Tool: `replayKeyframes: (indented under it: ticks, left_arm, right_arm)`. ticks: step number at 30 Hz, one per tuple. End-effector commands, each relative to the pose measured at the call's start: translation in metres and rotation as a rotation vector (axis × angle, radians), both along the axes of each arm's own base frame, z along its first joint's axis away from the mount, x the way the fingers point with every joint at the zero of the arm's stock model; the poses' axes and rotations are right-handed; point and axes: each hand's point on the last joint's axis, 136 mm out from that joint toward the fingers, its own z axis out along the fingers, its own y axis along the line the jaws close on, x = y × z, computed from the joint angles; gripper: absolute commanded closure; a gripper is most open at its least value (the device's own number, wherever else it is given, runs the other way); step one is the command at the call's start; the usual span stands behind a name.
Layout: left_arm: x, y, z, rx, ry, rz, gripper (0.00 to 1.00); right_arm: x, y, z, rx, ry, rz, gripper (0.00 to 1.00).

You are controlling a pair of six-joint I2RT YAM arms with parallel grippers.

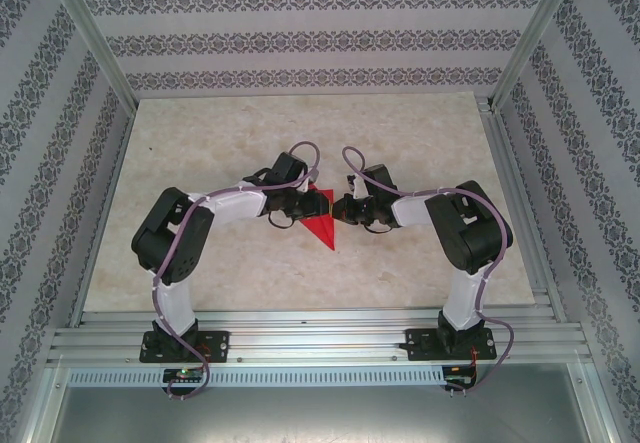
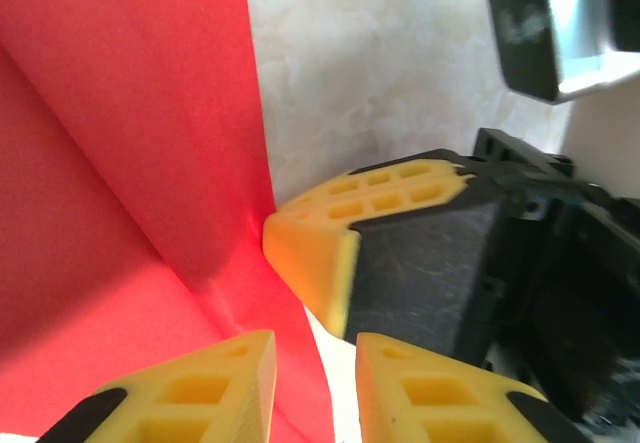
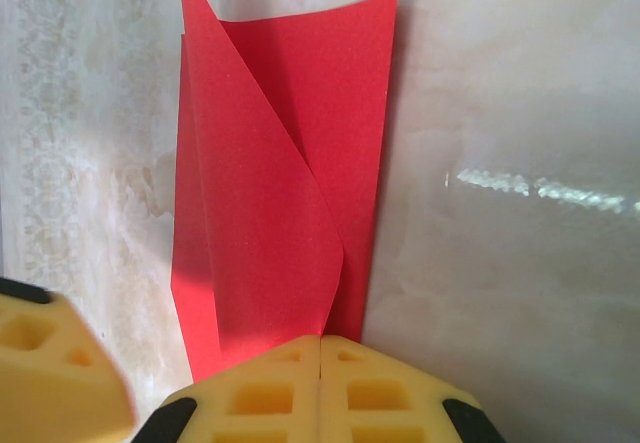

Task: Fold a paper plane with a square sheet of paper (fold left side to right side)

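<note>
One marbled tabletop (image 1: 420, 143), patterned walls (image 1: 300, 38)

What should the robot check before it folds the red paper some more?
1. Red paper lies on the table between both arms: ok.
2. Right jaws are shut, tips touching the paper's edge: ok.
3. Left jaws stand apart with a gap between them, ready to grab: ok.
4. Left jaws have hold of the paper: not ok.
5. Folded flap is pressed flat: not ok, it lifts off the layer beneath.
</note>
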Motion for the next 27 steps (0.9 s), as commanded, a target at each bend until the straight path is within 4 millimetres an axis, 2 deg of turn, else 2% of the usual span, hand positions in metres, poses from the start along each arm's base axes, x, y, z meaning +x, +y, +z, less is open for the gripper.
replayKeyframes:
  ticks: [1,9,21,24,27]
  left_arm:
    - [0.014,-0.012,0.004,-0.061,-0.005,0.011,0.73]
    - [0.014,-0.012,-0.006,-0.051,0.007,0.018,0.73]
    - [0.003,0.004,-0.044,0.052,0.062,0.021,0.74]
    - [0.000,0.005,-0.051,0.059,0.075,0.022,0.74]
    - [-0.002,0.007,-0.056,0.067,0.085,0.024,0.74]
  right_arm:
    - [-0.013,-0.010,-0.036,-0.109,0.063,-0.003,0.97]
    - [-0.013,-0.011,-0.036,-0.123,0.063,0.001,0.97]
    - [-0.012,-0.010,-0.034,-0.131,0.059,0.010,0.96]
    - [-0.008,-0.008,-0.027,-0.115,0.045,0.011,0.95]
    - [-0.001,-0.006,-0.010,-0.088,0.014,0.004,0.92]
